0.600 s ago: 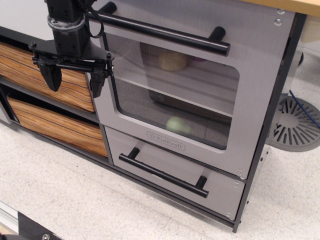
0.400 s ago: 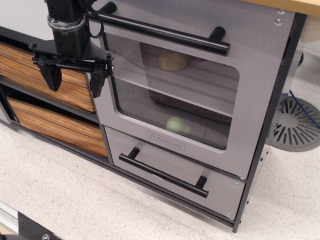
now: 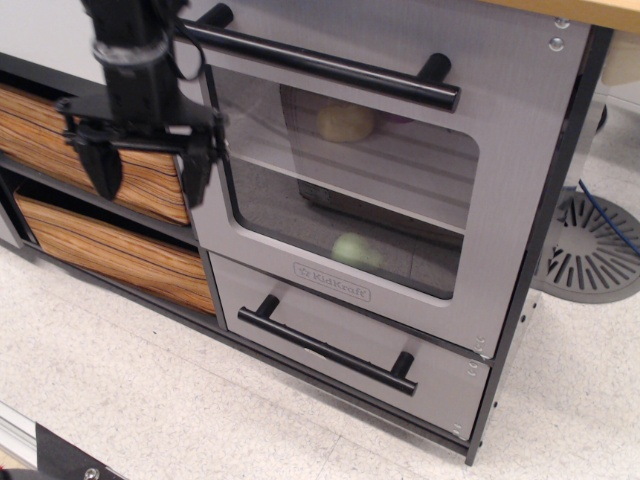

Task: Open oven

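The grey toy oven's door (image 3: 300,255) is shut, with a clear window and a KidKraft logo below it. Its long black bar handle (image 3: 320,62) runs across the top of the door. A yellowish round item (image 3: 346,121) and a green one (image 3: 352,249) show through the window. My gripper (image 3: 146,165) hangs open and empty at the door's left edge, in front of the upper wood-grain drawer, below the handle's left end. Its two black fingers (image 3: 101,168) point down.
A smaller grey drawer (image 3: 330,350) with a black handle sits under the oven door. Two wood-grain drawers (image 3: 110,250) are stacked at the left. A grey round base (image 3: 590,250) stands on the speckled floor at the right.
My gripper has shifted slightly down and is a little blurred by motion. The oven door has not moved.
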Tool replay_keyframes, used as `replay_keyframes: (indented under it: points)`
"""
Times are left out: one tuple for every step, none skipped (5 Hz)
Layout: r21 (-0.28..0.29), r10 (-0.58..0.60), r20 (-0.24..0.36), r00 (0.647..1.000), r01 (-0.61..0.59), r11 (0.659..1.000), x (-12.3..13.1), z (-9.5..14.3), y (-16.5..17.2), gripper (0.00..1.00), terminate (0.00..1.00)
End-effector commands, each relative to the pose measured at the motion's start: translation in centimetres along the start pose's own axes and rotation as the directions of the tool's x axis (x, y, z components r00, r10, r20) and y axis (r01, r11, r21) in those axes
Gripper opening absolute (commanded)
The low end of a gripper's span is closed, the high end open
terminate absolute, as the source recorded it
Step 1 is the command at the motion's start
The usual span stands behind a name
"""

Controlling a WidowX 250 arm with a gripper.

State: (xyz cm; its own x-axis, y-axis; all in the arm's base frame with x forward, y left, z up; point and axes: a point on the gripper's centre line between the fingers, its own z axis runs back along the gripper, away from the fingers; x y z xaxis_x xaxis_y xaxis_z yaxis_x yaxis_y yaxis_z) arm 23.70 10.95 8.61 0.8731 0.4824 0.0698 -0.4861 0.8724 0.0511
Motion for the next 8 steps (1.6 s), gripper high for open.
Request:
replay_keyframes:
  points:
    - [-0.104, 0.279, 0.027, 0.96, -0.275, 0.956, 1.7, 6.4, -0.1, 1.0, 0.0]
    - [-0.19, 0.478, 0.007, 0.878, -0.468, 0.863, 2.2, 7.0, -0.8, 1.0, 0.0]
    - [-0.246, 0.566, -0.039, 0.824, -0.557, 0.794, 2.5, 6.5, -1.3, 1.0, 0.0]
    - [-0.344, 0.645, -0.076, 0.761, -0.627, 0.699, 2.8, 6.2, -1.8, 1.0, 0.0]
    - [-0.383, 0.681, -0.133, 0.72, -0.672, 0.634, 3.7, 6.9, -2.5, 1.0, 0.0]
    - [-0.404, 0.707, -0.143, 0.693, -0.693, 0.598, 4.8, 7.1, -3.3, 1.0, 0.0]
    - [-0.435, 0.744, -0.127, 0.656, -0.711, 0.553, 5.8, 6.8, -4.0, 1.0, 0.0]
    - [-0.418, 0.766, -0.077, 0.638, -0.718, 0.556, 6.5, 4.9, -4.7, 1.0, 0.0]
